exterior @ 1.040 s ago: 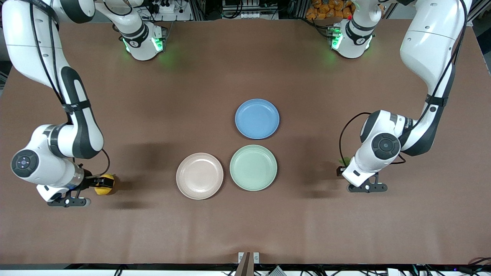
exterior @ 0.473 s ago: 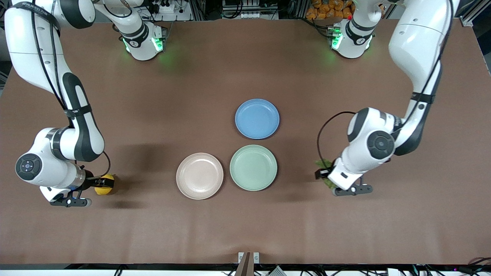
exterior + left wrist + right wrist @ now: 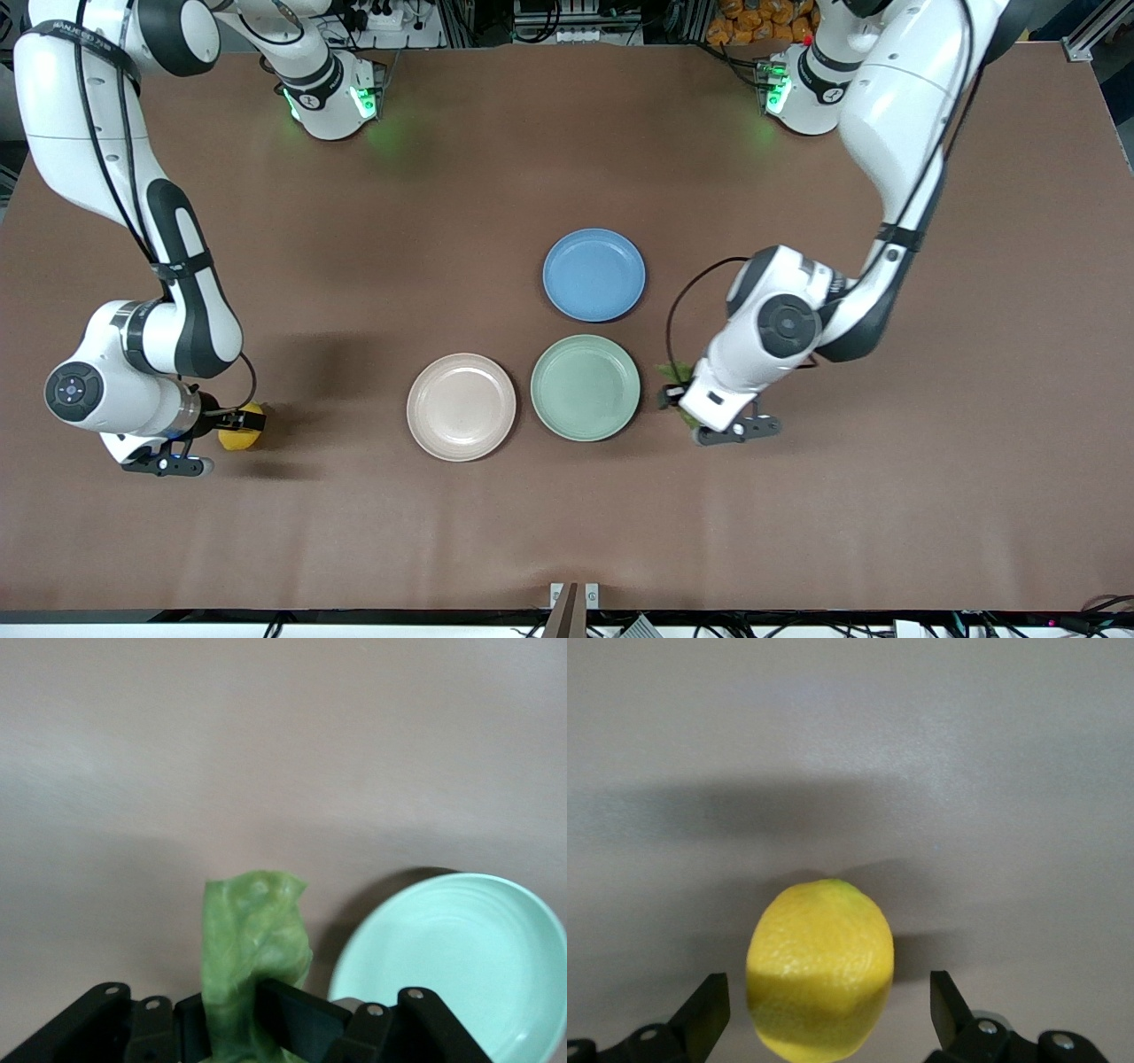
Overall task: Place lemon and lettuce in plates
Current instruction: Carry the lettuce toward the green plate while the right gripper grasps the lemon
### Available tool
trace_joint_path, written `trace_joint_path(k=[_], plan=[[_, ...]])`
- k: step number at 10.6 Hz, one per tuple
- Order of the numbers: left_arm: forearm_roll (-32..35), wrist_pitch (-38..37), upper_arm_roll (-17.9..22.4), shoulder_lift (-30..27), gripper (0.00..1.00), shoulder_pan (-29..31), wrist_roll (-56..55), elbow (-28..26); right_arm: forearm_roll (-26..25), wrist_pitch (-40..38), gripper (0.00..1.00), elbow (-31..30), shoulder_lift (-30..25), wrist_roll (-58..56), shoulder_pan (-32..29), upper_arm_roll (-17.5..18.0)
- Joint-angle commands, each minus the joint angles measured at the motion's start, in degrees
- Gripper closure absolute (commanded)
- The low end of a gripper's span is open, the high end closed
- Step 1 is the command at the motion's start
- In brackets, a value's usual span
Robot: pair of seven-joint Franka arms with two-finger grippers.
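The wrinkly green lettuce (image 3: 252, 939) hangs pinched in my left gripper (image 3: 257, 1019), which is shut on it. That gripper (image 3: 673, 399) is over the table just beside the mint green plate (image 3: 585, 387), at its left-arm side; the plate's rim (image 3: 452, 948) shows close by in the left wrist view. The pink-beige plate (image 3: 461, 407) sits next to the mint one. The yellow lemon (image 3: 819, 970) rests on the table between the fingers of my open right gripper (image 3: 826, 992), with a gap on each side. The lemon (image 3: 241, 428) lies toward the right arm's end.
A blue plate (image 3: 594, 275) sits farther from the front camera than the mint plate, almost touching it. All three plates hold nothing. The brown tabletop (image 3: 354, 532) stretches bare around them.
My left gripper has carried the lettuce sideways from the left arm's end to right beside the mint plate. The right gripper has come down over the lemon, hardly moving sideways.
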Motion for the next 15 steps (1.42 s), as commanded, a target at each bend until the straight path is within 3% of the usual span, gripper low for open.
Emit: trace_joint_path(k=[1,3,6,12,15], plan=[[-1.3,3.6,0.5,2.3,1.00,-3.5,-6.3,2.4,0.2,-0.2,0.00,0.9,0.6,0.7,-0.8,0.5],[-1.3,6.2,0.5,2.9,1.00,-5.4,-9.8,2.4,3.0,0.1,0.40,0.7,0.6,0.0,-0.7,0.5],[-1.3,9.2,0.5,3.6,1.00,-7.5,-13.2,2.4,3.4,3.3,1.00,-1.6,0.3,0.0,-0.5,0.5],[-1.2,20.0,1.3,7.7,1.00,-11.0,-14.8,2.7,3.4,-0.1,1.00,-1.0,-0.7,1.8,2.3,0.5],[-1.1,20.3,2.0,8.1,1.00,-11.0,-14.8,2.7,3.2,-3.8,1.00,1.0,-1.5,11.0,6.5,0.5]])
